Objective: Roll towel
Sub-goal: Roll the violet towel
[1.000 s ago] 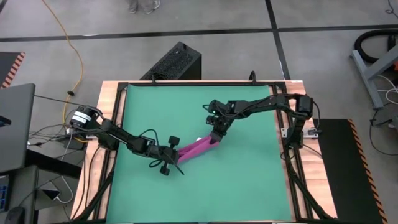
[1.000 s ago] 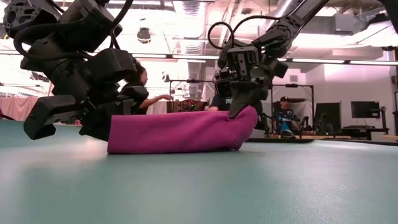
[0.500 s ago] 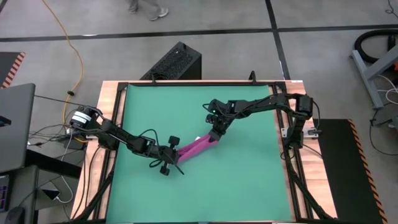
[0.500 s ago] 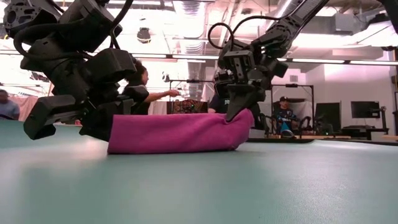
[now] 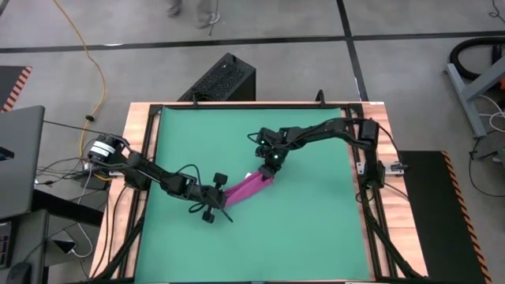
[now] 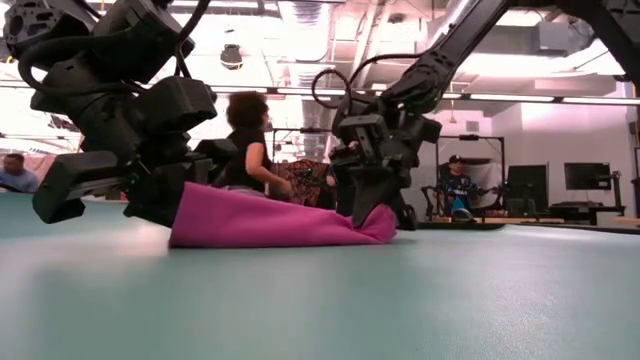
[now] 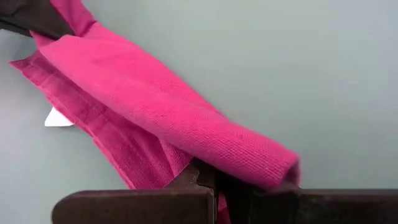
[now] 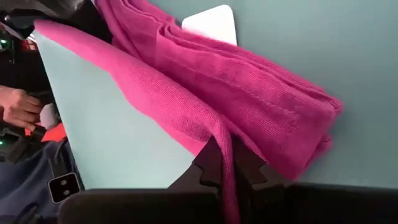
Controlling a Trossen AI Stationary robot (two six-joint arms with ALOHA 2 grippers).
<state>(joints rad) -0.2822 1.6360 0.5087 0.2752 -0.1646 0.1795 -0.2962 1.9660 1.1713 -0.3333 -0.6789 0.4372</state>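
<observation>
Low view: towel (image 6: pixel 270 222) between both grippers

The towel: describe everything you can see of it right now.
The towel is magenta, soft knit cloth, folded into a long narrow bundle lying on the green mat near its middle. A small white tag pokes out at one edge. The left gripper pinches one end, the right gripper the other, lowered toward the mat.

Robotics laboratory: framed bench (image 5: pixel 150 105) with green mat (image 5: pixel 308 221) on concrete floor (image 5: pixel 118 47); seated people (image 6: pixel 458 190) at monitors (image 6: pixel 585 176) under ceiling strip lights (image 6: pixel 520 98).
</observation>
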